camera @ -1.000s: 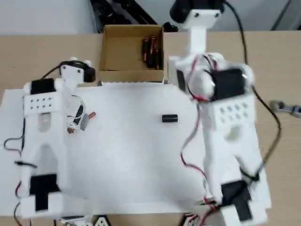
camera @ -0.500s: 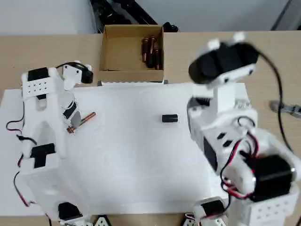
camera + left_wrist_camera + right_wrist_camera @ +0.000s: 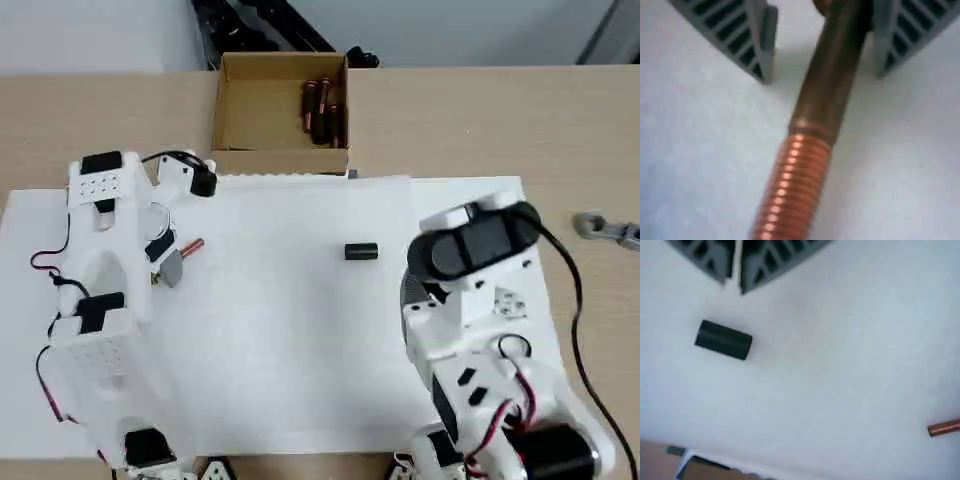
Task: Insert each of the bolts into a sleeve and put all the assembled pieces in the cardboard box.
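Observation:
A copper bolt [image 3: 190, 244] lies on the white mat [image 3: 300, 350] at the left. My left gripper [image 3: 165, 262] stands over its head end. In the left wrist view the bolt [image 3: 810, 150] runs between the grey fingers [image 3: 752, 45]. It rests against one of them, with a gap to the other, so the left gripper [image 3: 822, 75] is open. A black sleeve [image 3: 361, 252] lies near the mat's middle. The right gripper [image 3: 735, 287] is shut and empty, a little off the sleeve [image 3: 722, 340]. The cardboard box [image 3: 255, 120] holds several assembled pieces [image 3: 322, 105].
The right arm [image 3: 470, 250] is folded back over the mat's near right part. A metal tool [image 3: 605, 228] lies on the wooden table at the far right. Dark gear sits behind the box. The bolt's tip [image 3: 944, 428] shows at the right wrist view's edge.
The right arm has swung back from beside the box to the near right. The left arm has shifted over the bolt, which has turned slightly.

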### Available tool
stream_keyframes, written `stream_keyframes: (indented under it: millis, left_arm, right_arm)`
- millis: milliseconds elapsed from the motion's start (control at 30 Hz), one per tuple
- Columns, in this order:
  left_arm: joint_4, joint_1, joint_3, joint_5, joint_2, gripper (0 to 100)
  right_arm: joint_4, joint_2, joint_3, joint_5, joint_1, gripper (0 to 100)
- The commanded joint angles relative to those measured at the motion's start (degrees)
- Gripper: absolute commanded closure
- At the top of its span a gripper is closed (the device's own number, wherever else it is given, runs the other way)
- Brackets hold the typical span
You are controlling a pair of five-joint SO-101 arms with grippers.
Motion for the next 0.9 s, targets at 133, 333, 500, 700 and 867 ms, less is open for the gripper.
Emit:
stream_keyframes:
  millis: [133,333,500,700,867]
  left_arm:
    - [-2.6,0.1,-1.5,-0.3,5.1,100]
    - [1.1,0.3,-2.5,-2.5,4.5,100]
    - [6.1,0.3,-7.0,-3.3,-3.5,99]
    - [6.8,4.9,-1.0,-10.6,-21.8,99]
    - [6.8,12.6,9.8,-16.2,-37.9,100]
  right_arm:
    - [-0.8,-1.2,0.3,0.4,0.2,99.5]
    - [-1.0,-0.9,0.4,0.5,0.2,99.5]
    - [-0.9,-0.8,0.5,0.4,0.2,99.5]
    - [-1.4,-0.8,0.6,0.3,0.2,99.5]
    - [-1.1,-0.8,0.6,0.2,0.3,99.5]
